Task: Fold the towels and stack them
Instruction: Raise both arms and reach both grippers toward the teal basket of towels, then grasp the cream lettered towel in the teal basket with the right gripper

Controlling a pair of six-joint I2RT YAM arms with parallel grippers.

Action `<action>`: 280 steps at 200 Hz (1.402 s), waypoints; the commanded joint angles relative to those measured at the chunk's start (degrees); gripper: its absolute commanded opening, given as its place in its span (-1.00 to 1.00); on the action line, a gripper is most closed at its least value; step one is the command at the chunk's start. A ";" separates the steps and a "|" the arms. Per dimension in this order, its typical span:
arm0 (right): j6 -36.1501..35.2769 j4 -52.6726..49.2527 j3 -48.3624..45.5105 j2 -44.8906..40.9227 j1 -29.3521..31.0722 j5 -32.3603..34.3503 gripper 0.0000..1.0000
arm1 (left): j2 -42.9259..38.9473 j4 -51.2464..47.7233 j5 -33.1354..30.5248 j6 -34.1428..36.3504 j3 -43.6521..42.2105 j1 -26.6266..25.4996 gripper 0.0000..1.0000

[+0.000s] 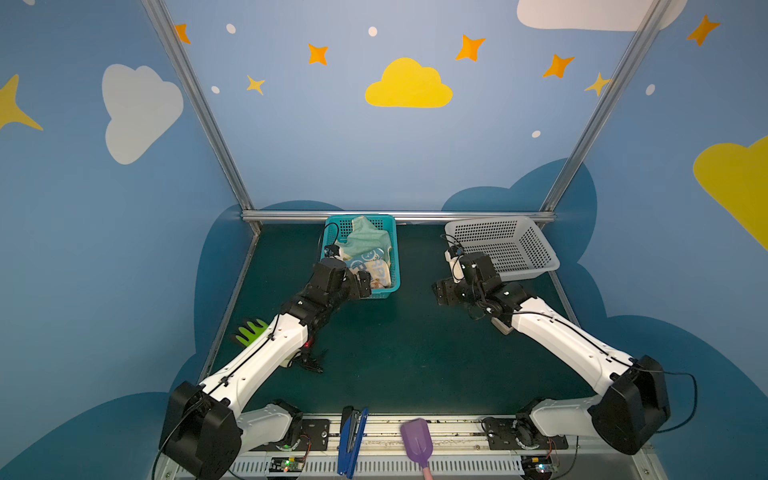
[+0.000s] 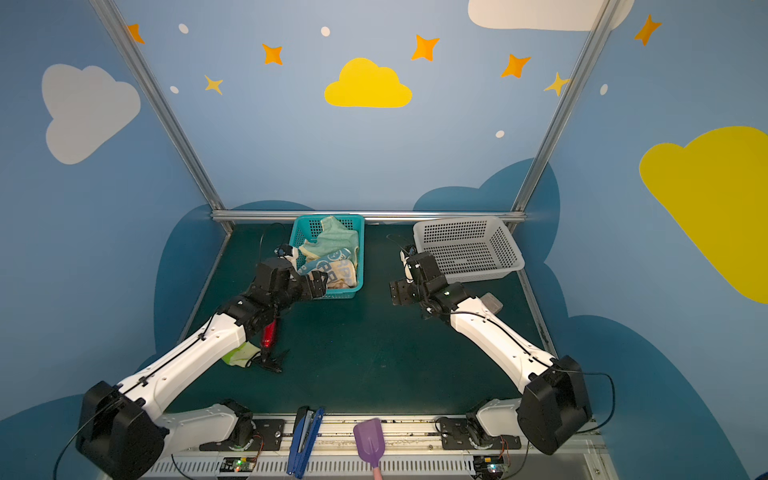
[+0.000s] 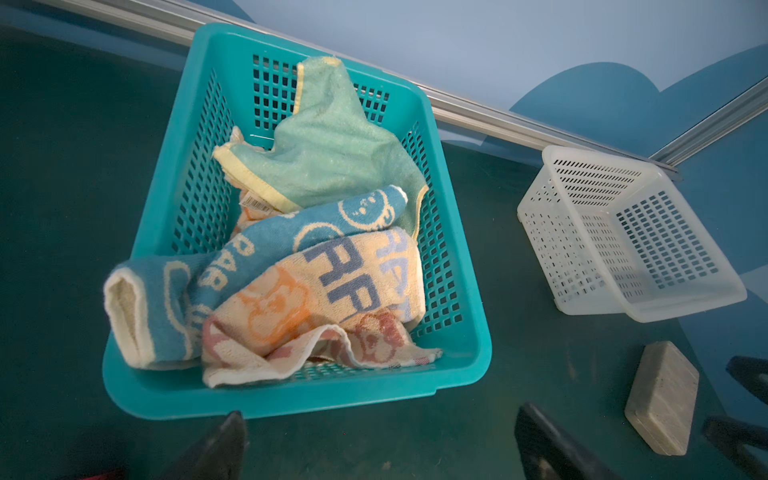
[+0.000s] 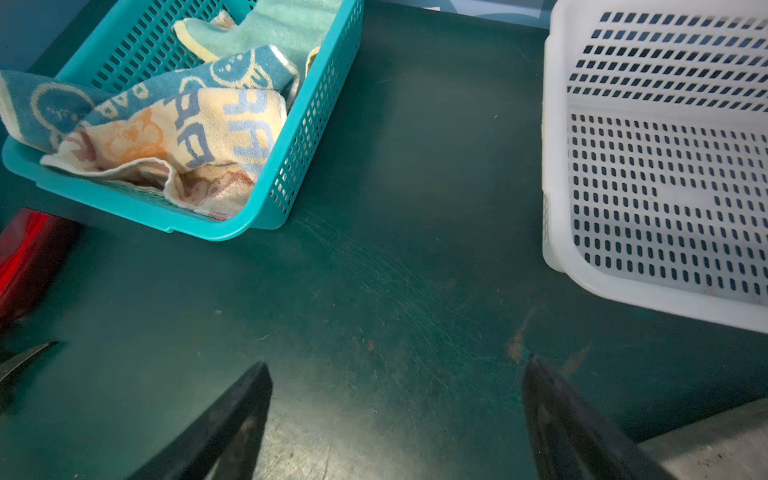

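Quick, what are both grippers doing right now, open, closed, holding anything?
Left gripper: open, holding nothing, fingers just short of the teal basket.
Right gripper: open, holding nothing, over the bare mat.

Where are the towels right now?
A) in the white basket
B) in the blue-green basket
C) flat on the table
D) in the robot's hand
B: the towels lie bunched up in the blue-green basket, and the white basket has none.
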 commanded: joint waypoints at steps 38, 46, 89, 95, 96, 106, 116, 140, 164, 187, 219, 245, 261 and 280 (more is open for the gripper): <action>1.08 5.52 -0.87 0.58 0.99 1.11 0.80 | 8.59 -7.85 0.47 2.31 13.06 -0.92 0.99; 1.80 6.80 -1.65 0.34 0.99 1.22 0.80 | 10.18 -8.20 0.52 1.98 14.34 -0.93 0.99; 1.35 8.82 -3.07 0.41 1.08 1.18 0.80 | 20.27 -12.89 -1.68 -0.40 22.33 -1.05 0.97; 1.11 8.89 -3.15 0.55 1.08 1.28 0.80 | 21.77 -13.97 -2.70 -0.57 23.53 -1.01 0.95; 1.09 8.92 -3.15 0.53 1.08 1.24 0.80 | 22.06 -14.10 -2.83 -0.59 23.75 -1.14 0.95; 0.89 9.10 -3.29 0.81 1.08 1.24 0.80 | 24.70 -15.77 -4.47 -0.86 25.67 -0.92 0.88; 0.70 9.39 -3.50 1.05 1.08 1.29 0.80 | 27.42 -18.48 -6.67 -2.18 28.05 -0.87 0.83; 0.70 9.99 -3.70 1.90 1.08 1.07 0.80 | 33.15 -22.57 -8.12 -2.28 32.79 -0.65 0.68; 1.21 10.07 -3.55 2.86 1.08 0.41 0.80 | 37.59 -22.89 -7.66 -2.79 35.20 -0.19 0.58; 2.06 10.00 -3.33 3.28 1.08 -0.28 0.80 | 41.06 -23.21 -6.76 -3.55 37.37 0.93 0.36; 2.64 10.18 -3.38 3.47 1.08 -0.64 0.80 | 44.26 -22.43 -4.61 -4.20 38.86 2.80 0.01; 2.59 10.24 -3.07 3.92 1.08 -0.69 0.80 | 45.80 -22.38 -3.40 -4.53 39.61 3.69 -0.23; 2.62 10.00 -2.81 4.19 1.08 -0.82 0.80 | 45.83 -21.79 -3.00 -4.31 39.60 3.82 -0.40; 2.73 10.17 -2.50 4.56 1.08 -1.13 0.80 | 45.18 -21.73 -2.35 -3.81 39.90 3.75 -0.71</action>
